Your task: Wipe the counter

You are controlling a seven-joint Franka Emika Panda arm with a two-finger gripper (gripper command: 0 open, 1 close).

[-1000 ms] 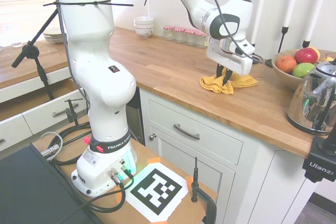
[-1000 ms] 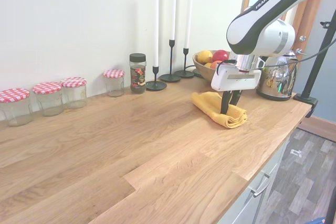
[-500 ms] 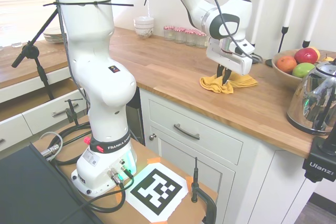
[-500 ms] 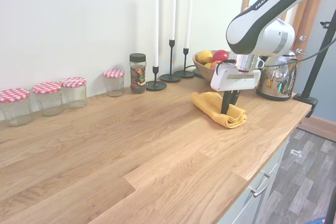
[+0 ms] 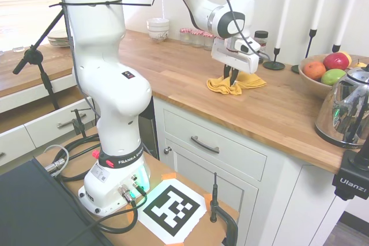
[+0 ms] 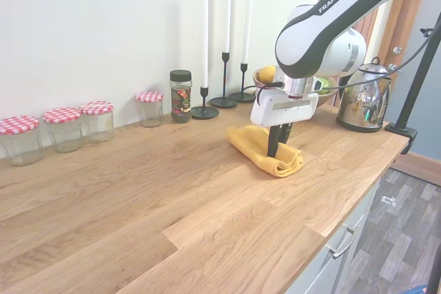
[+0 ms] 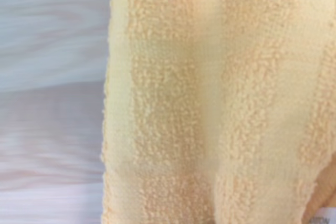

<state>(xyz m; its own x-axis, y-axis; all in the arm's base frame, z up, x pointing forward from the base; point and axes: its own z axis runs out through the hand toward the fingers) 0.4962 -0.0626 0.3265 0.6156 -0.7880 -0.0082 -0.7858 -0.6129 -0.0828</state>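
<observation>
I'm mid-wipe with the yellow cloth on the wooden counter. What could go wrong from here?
1. The gripper presses into the folded yellow terry cloth, which already looks bunched; it may roll up and wipe only a narrow strip of the warm-brown butcher-block counter.
2. A sweep toward the wall could reach the glass spice jar with the black lid and the tall white candles in black holders.
3. The cloth lies about midway between the wall and the counter's front edge; drifting outward could drop it.

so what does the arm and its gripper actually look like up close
The arm is glossy white with rounded joints, grey joint rings and white FRANKA EMIKA lettering. A black cable runs along it. The gripper has a white boxy body and two slim black fingers.
</observation>
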